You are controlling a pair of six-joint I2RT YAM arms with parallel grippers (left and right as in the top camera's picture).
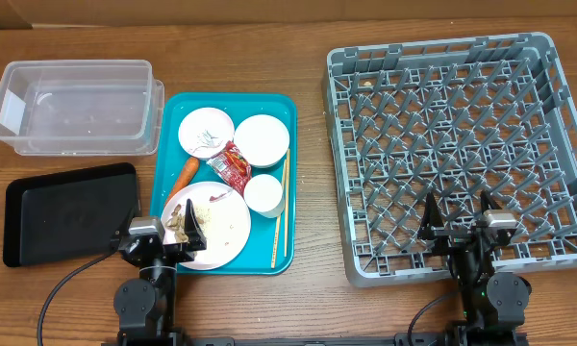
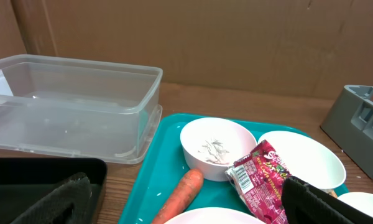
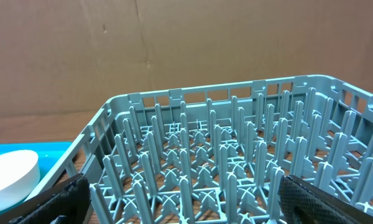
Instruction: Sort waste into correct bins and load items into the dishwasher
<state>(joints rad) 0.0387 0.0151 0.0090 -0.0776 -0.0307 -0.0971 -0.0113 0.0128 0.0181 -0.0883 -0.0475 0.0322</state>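
Observation:
On the teal tray (image 1: 269,106) lie a red wrapper (image 1: 233,165), a carrot (image 1: 184,174), a bowl holding white tissue (image 1: 207,132), a white bowl (image 1: 263,139), a cup (image 1: 265,195), chopsticks (image 1: 281,211) and a plate (image 1: 231,231) with food scraps (image 1: 214,199). My left gripper (image 1: 162,231) is open and empty over the plate's near left edge. In the left wrist view, the carrot (image 2: 183,196) and wrapper (image 2: 261,183) lie ahead of it (image 2: 189,202). My right gripper (image 1: 458,223) is open and empty over the grey rack's (image 1: 462,144) near edge.
The clear tub (image 1: 77,106) stands at the back left, the black tray (image 1: 67,211) in front of it, both left of the teal tray. The rack fills the right wrist view (image 3: 236,149). A cardboard wall stands behind the table.

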